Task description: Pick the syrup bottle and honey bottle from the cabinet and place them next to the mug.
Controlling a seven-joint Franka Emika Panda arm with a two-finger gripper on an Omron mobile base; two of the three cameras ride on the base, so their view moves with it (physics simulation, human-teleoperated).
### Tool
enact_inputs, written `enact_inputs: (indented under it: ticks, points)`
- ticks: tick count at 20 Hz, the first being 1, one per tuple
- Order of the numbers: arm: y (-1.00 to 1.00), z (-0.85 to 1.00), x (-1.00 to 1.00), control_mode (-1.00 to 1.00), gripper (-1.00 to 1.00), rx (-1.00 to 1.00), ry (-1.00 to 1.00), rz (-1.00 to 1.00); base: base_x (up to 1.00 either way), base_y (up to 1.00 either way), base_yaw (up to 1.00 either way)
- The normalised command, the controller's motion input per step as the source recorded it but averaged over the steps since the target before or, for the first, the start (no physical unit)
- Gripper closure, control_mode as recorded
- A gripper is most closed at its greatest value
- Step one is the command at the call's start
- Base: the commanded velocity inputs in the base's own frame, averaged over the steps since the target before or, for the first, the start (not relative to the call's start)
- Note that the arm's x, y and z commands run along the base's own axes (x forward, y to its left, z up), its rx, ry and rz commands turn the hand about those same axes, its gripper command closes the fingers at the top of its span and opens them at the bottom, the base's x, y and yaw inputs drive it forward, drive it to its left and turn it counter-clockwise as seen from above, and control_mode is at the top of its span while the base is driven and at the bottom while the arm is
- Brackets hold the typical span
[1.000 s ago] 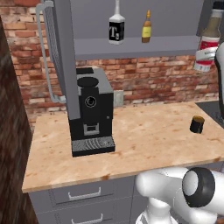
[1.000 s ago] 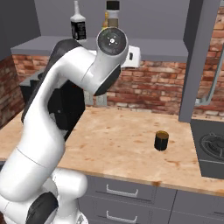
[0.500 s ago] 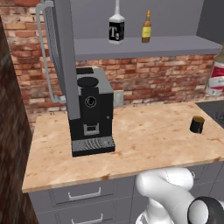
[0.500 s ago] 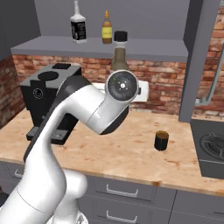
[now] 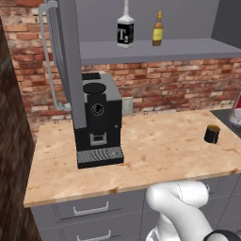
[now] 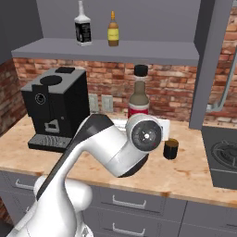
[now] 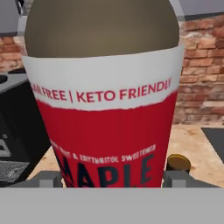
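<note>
Right base view shows the coffee machine (image 6: pixel 55 106) at the left of the counter (image 6: pixel 194 171), and my arm hiding the lower part of the syrup bottle (image 6: pixel 138 95). My gripper (image 7: pixel 112 178) pinches that bottle upright above the counter, just beside the mug (image 6: pixel 171 149). Its red and white label reads "MAPLE". The honey bottle (image 6: pixel 113 31) stands in the cabinet (image 6: pixel 152 46) near a black bottle (image 6: pixel 83 28).

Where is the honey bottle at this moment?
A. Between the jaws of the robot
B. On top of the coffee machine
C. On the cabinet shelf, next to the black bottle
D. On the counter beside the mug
C: the honey bottle stands upright on the cabinet shelf beside the black bottle, while the syrup bottle is the one between the jaws, near the mug.
</note>
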Motion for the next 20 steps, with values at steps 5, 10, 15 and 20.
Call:
enact_inputs:
  ticks: [5,10,15,20]
  points:
    - [-0.46,-0.26,0.00,-1.00,1.00,-0.01,0.01,0.00,0.00,0.00,0.00]
    - [-0.31,-0.22,0.09,-1.00,1.00,0.00,0.00,0.06,0.00,0.00,0.00]
    - [-0.19,-0.48,0.23,-1.00,1.00,0.00,0.07,0.06,0.00,0.00,0.00]
    - [-0.23,-0.55,0.28,-1.00,1.00,-0.01,0.09,0.04,0.00,0.00,0.00]
